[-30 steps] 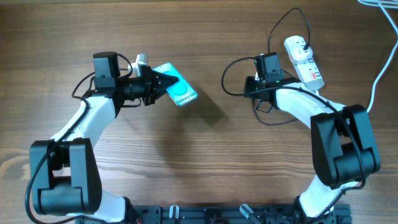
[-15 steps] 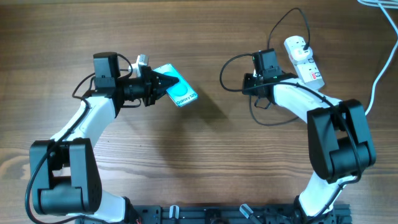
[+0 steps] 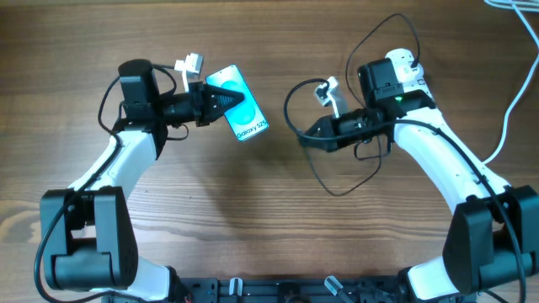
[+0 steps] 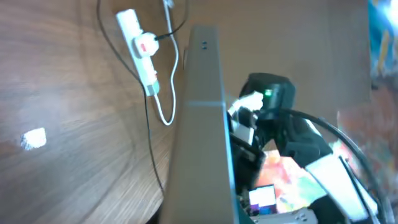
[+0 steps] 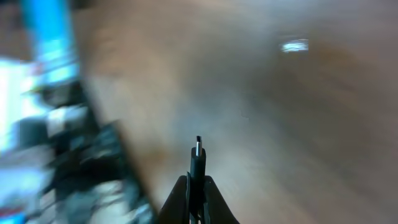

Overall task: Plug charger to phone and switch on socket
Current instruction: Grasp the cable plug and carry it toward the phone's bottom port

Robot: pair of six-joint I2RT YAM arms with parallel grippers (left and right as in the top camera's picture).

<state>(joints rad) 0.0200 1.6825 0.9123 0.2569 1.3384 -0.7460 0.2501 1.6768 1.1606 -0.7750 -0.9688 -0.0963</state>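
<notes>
My left gripper (image 3: 221, 97) is shut on the phone (image 3: 241, 112) and holds it above the table, tilted, its teal-blue screen up. In the left wrist view the phone's edge (image 4: 202, 124) fills the middle. My right gripper (image 3: 305, 137) is shut on the charger's black plug tip (image 5: 198, 163), which points left toward the phone, a short gap away. The charger's thin black cable (image 3: 337, 181) loops back to the white socket (image 3: 404, 71) at the upper right, partly hidden by my right arm. The socket also shows in the left wrist view (image 4: 140, 50).
A thick white lead (image 3: 515, 93) runs along the right edge of the wooden table (image 3: 253, 219). A small white mark (image 4: 34, 138) lies on the wood. Both arm bases stand at the near edge.
My right arm swung away from the socket and turned left, carrying the plug tip toward the phone. My left gripper lifted and shifted the phone slightly up and turned it.
</notes>
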